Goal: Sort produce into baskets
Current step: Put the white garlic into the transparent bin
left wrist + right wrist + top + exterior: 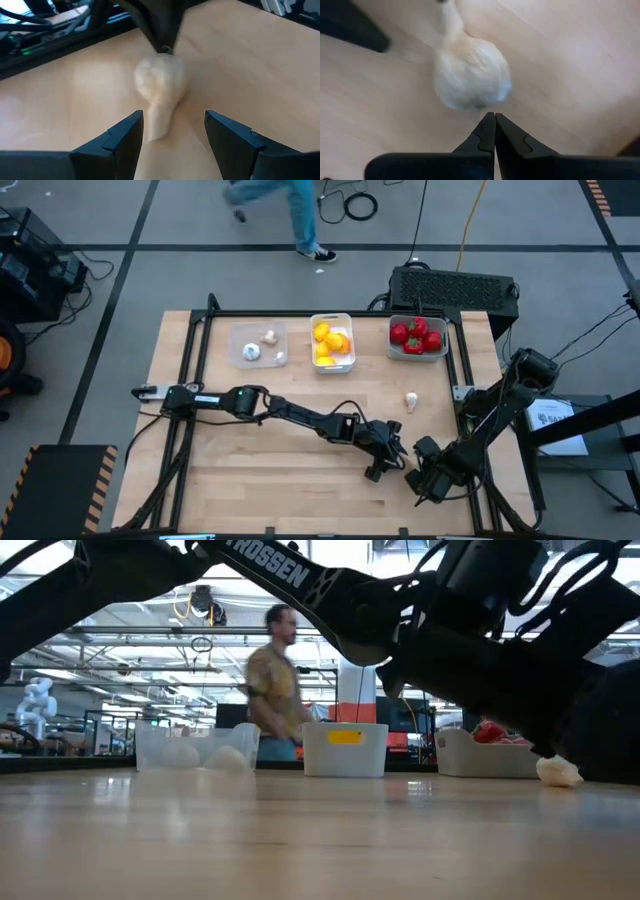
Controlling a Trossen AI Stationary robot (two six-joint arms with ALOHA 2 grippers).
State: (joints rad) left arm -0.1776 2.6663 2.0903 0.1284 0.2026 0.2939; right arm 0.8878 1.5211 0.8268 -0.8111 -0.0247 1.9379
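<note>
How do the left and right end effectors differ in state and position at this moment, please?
The left end effector is open, its fingers spread either side of a garlic bulb hanging from the right gripper; the right end effector is shut, its tips pinched on the end of the bulb. The left one comes in from the table's left side; the right sits near the right front corner. Both are dark and low; only the left is empty.

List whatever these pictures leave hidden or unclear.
1. High view: the garlic bulb between the left gripper and right gripper is hidden by them; only the wrist views show it.
2. Low view: an arm covers part of the tomato tray.
3. High view: the top edge cuts off the person.
</note>
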